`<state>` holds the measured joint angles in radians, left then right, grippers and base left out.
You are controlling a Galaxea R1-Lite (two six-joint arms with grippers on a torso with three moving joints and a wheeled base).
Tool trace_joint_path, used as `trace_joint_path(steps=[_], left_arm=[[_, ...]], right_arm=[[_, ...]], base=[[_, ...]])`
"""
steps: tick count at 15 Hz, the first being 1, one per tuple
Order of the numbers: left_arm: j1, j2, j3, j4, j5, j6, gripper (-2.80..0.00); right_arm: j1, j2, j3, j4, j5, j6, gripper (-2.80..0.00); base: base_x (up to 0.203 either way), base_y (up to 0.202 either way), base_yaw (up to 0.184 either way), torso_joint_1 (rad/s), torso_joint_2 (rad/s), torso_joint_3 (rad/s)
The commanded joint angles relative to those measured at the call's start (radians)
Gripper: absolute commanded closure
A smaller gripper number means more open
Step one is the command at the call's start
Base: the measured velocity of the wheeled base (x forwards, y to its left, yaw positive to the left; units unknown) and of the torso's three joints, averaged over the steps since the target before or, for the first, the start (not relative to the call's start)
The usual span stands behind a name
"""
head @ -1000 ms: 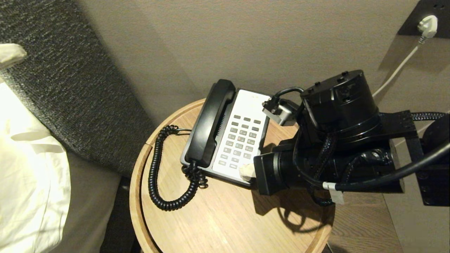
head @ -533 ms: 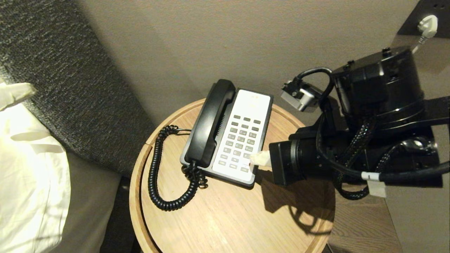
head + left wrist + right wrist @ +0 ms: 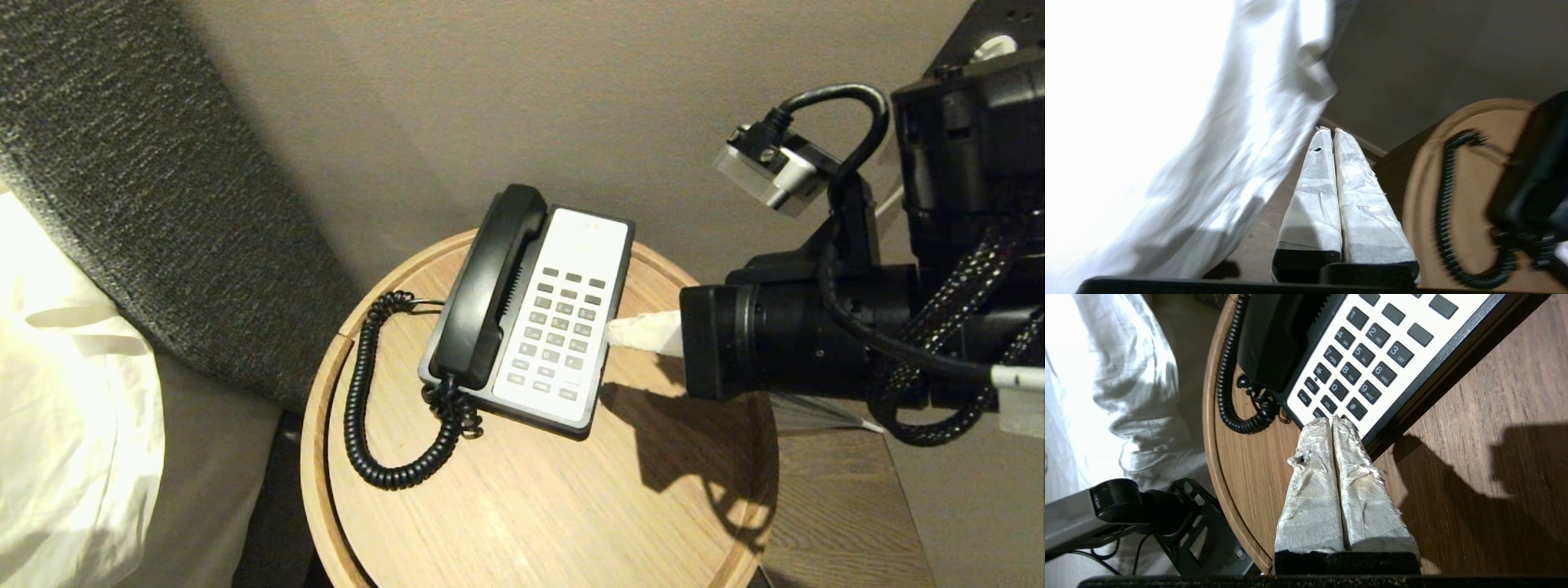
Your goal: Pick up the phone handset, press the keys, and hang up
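- the phone handset lies seated in its cradle along the left side of the phone base, on the round wooden table; its coiled cord loops down the left side of the table.
- the right gripper, its 2 tape-wrapped fingers pressed together and holding nothing, hangs at the right edge of the phone base, beside the keypad.
- the left gripper, fingers likewise together and empty, is outside the head view; in its own wrist view it points past white bedding on the left, with the cord and table to one side.
- judged state: with the handset on its cradle, either the lift is not yet done or the whole task is over; the pictures do not settle which.
- risk 1: fingers pressed together cannot straddle the handset; a descent without parting them would push it off the cradle or shove the base.
- risk 2: the wide taped tip spans more than 1 key, so a press near the lower rows may strike 2 keys at once.
- risk 3: a sideways nudge at the right edge would slide the light base on the smooth wood toward the left rim.
- risk 4: the left gripper, near the bedding and the cord, could snag cloth or a coil and drag the handset.
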<state>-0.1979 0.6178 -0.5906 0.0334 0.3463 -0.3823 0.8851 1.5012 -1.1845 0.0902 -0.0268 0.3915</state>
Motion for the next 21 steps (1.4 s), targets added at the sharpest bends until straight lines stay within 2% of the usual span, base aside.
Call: trace_joint_path(steps=[1,5,7,9,10,11,12,14,15,17,21], left_arm=[[0.077,-0.203,0.153,0.01,0.004,-0.009,0.0],[0.155,-0.396,0.317,0.094,-0.005,-0.008,0.0],[0.176,-0.497,0.392,0.11,-0.038,0.047,0.0],[0.184,-0.605,0.482,0.106,-0.085,0.141,0.0],[0.186,-0.618,0.507,0.099,-0.129,0.201,0.0],[0.187,-0.618,0.515,0.098,-0.192,0.226,0.0],[0.188,-0.618,0.522,0.097,-0.265,0.28,0.0],[0.187,-0.618,0.543,0.091,-0.318,0.395,0.0],[0.187,-0.618,0.555,0.081,-0.354,0.433,0.0],[0.188,-0.618,0.562,0.05,-0.366,0.455,0.0],[0.189,-0.618,0.564,0.046,-0.353,0.448,0.0]], right_arm=[[0.0,-0.028,0.0,0.0,0.0,0.003,0.0],[-0.002,-0.035,0.0,-0.004,-0.001,0.003,0.0],[-0.002,-0.039,0.0,-0.004,0.001,0.003,0.0],[-0.002,-0.045,0.0,-0.004,-0.001,0.003,0.0],[-0.002,-0.049,0.0,-0.005,0.001,0.003,0.0],[-0.002,-0.051,0.001,-0.004,0.0,0.003,0.0],[-0.002,-0.058,0.003,-0.004,0.001,0.003,0.0],[-0.005,-0.066,0.013,-0.006,0.001,0.004,0.0],[-0.009,-0.068,0.013,-0.006,0.001,0.006,0.0],[-0.011,-0.071,0.011,-0.006,0.001,0.006,0.0],[-0.03,-0.09,0.002,-0.006,0.001,0.006,0.0]], base=[[0.0,0.0,0.0,0.0,0.0,0.0],[0.0,0.0,0.0,0.0,0.0,0.0],[0.0,0.0,0.0,0.0,0.0,0.0],[0.0,0.0,0.0,0.0,0.0,0.0],[0.0,0.0,0.0,0.0,0.0,0.0],[0.0,0.0,0.0,0.0,0.0,0.0],[0.0,0.0,0.0,0.0,0.0,0.0],[0.0,0.0,0.0,0.0,0.0,0.0],[0.0,0.0,0.0,0.0,0.0,0.0],[0.0,0.0,0.0,0.0,0.0,0.0],[0.0,0.0,0.0,0.0,0.0,0.0]])
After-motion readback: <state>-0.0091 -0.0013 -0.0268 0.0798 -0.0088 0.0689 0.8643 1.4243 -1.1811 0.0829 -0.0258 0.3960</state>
